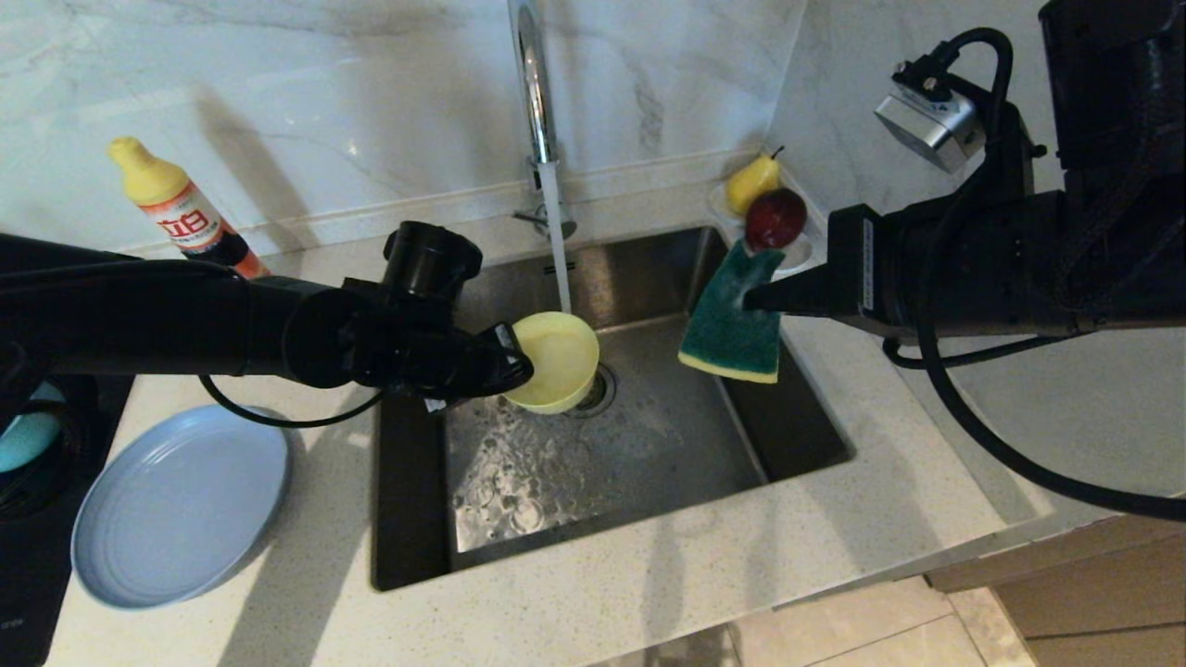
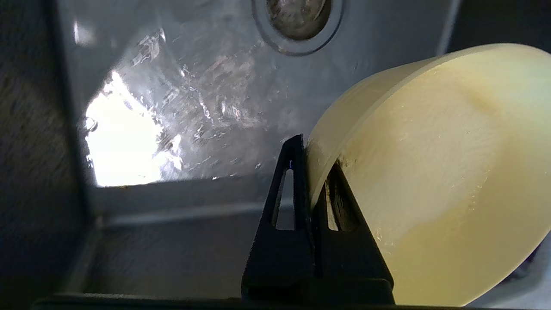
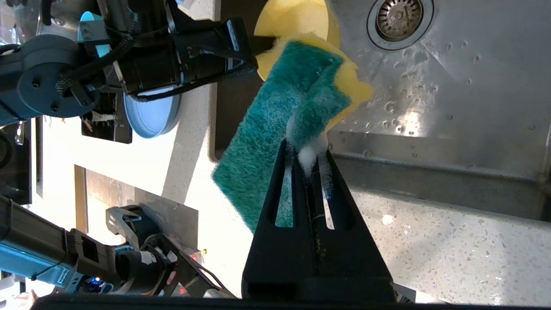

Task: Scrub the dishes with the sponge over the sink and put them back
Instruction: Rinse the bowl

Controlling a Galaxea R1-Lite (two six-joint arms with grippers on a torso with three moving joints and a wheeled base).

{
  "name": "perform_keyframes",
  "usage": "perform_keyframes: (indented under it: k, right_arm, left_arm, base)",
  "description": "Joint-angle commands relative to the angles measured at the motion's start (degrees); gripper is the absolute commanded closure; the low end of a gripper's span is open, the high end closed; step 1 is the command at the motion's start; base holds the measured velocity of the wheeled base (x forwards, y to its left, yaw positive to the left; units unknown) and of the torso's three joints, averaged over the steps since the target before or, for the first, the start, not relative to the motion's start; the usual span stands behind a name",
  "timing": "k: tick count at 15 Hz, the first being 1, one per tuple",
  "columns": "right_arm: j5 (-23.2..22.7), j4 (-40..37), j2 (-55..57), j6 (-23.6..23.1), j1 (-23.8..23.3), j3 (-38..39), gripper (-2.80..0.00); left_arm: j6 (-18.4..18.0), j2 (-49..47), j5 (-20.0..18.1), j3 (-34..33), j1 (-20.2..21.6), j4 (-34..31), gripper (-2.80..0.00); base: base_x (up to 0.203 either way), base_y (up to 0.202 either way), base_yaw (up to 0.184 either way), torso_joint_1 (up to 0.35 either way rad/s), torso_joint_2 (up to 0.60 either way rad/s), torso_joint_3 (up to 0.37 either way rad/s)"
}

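My left gripper is shut on the rim of the yellow bowl, one finger inside and one outside. The bowl hangs tilted over the sink, by the drain. Water from the tap falls onto it. My right gripper is shut on the sponge, foam at its tips, green face showing, above the sink's right side and apart from the bowl. The grey-blue plate lies on the left counter. The teal bowl peeks out behind my left arm.
An orange detergent bottle with a yellow cap stands at the back left. A white dish holding a pear and a red fruit sits at the sink's back right corner. A black hob lies at the far left.
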State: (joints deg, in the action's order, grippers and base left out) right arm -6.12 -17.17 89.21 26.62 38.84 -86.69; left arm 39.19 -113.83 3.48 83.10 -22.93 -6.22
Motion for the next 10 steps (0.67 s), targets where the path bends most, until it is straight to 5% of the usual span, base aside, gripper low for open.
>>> perform_keyframes:
  k: [1, 7, 10]
  right_arm:
    - [0.0, -0.1, -0.2, 0.2, 0.0, 0.4, 0.00]
    - [-0.1, 0.0, -0.7, 0.5, -0.1, 1.8, 0.00]
    - [0.0, 0.0, -1.1, 0.5, -0.3, 2.8, 0.00]
  left_arm:
    - [0.1, 1.4, 0.1, -1.9, 0.0, -0.1, 0.00]
    - [-0.9, 1.9, 0.6, -3.3, 0.1, 0.8, 0.00]
    - [-0.8, -2.3, 4.1, 1.9, 0.0, 1.2, 0.00]
  base:
    - [0.000, 0.000, 0.000, 0.000, 0.00, 0.000]
    - [0.000, 0.000, 0.000, 0.000, 0.00, 0.000]
    - [0.000, 0.000, 0.000, 0.000, 0.00, 0.000]
